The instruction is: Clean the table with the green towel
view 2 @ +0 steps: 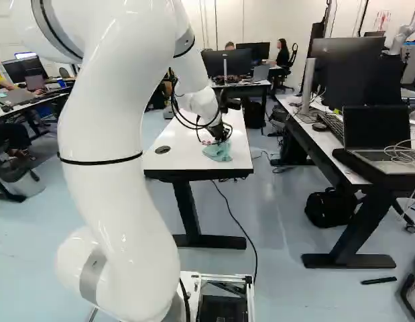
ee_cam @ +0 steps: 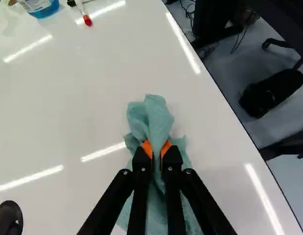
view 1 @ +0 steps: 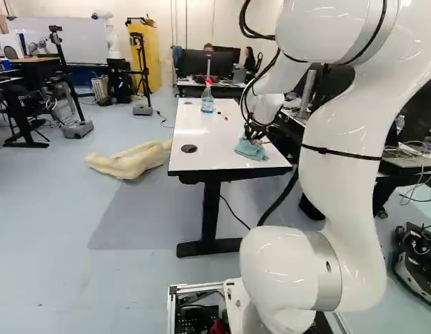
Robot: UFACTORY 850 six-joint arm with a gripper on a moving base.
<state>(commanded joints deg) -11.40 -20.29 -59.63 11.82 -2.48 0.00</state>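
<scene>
Your white arm [view 1: 344,184] stands closest, reaching ahead over the surface [view 1: 201,163]. Going left to right in the left base view, you have a dark round cable cover [view 1: 189,148] by the near left corner, then the spray bottle [view 1: 207,104] toward the far end, with a red-capped marker [ee_cam: 87,20] just beside it. Next comes the green towel [ee_cam: 151,115], bunched on the surface near the near right corner. Your claw [ee_cam: 156,147] is closed on it, pads pinching the cloth from both sides. Its long axis runs in line with the fingers: a tuft pokes out ahead of the tips, and the rest trails beneath them. Close beyond the towel runs the right edge, with a drop past it, so you'd likely do best wiping toward the left edge or the far end, stopping short of the bottle. Pressing down too lightly could leave the cloth skimming.
</scene>
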